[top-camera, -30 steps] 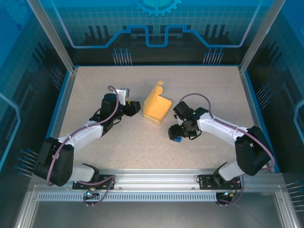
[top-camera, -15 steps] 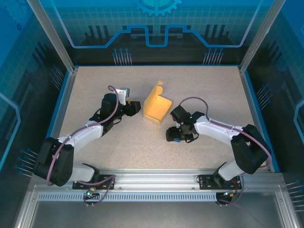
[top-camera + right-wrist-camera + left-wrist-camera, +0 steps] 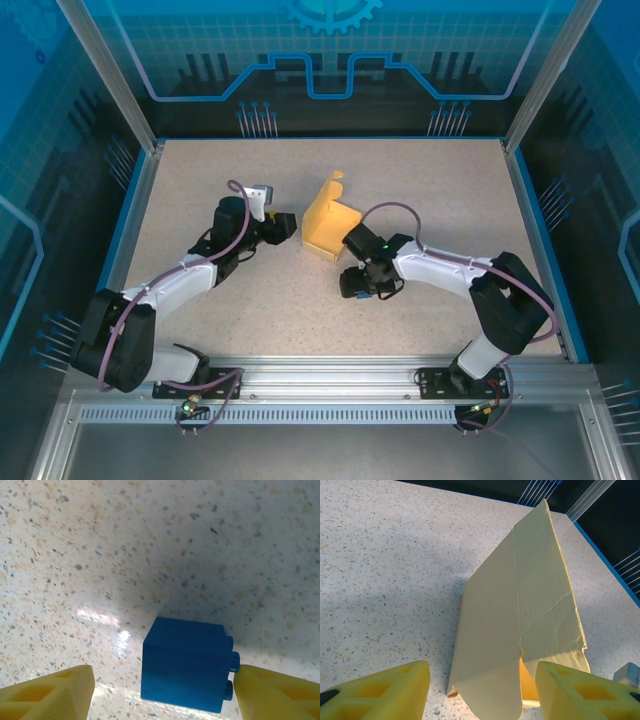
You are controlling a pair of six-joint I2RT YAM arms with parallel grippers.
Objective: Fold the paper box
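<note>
The paper box (image 3: 330, 228) is pale yellow card, partly folded, standing mid-table with one flap pointing up. In the left wrist view the paper box (image 3: 520, 615) rises as a slanted wall, and a rounded flap hangs down between my fingers. My left gripper (image 3: 285, 226) (image 3: 482, 695) is open and straddles that flap, with a gap on both sides. My right gripper (image 3: 360, 284) (image 3: 162, 690) is open over a small blue cube (image 3: 366, 293) (image 3: 185, 665). Its right finger (image 3: 280, 692) is at the cube's studs, while the left finger (image 3: 50, 692) stands apart.
The speckled table (image 3: 220, 300) is bounded by blue rails at left and right and by a metal rail in front. The blue cube lies just below and to the right of the box. Free table lies behind the box and at the far right.
My right gripper has swung left, closer to the box's front corner, and its jaws have narrowed round the blue cube. The left arm and the box have not moved.
</note>
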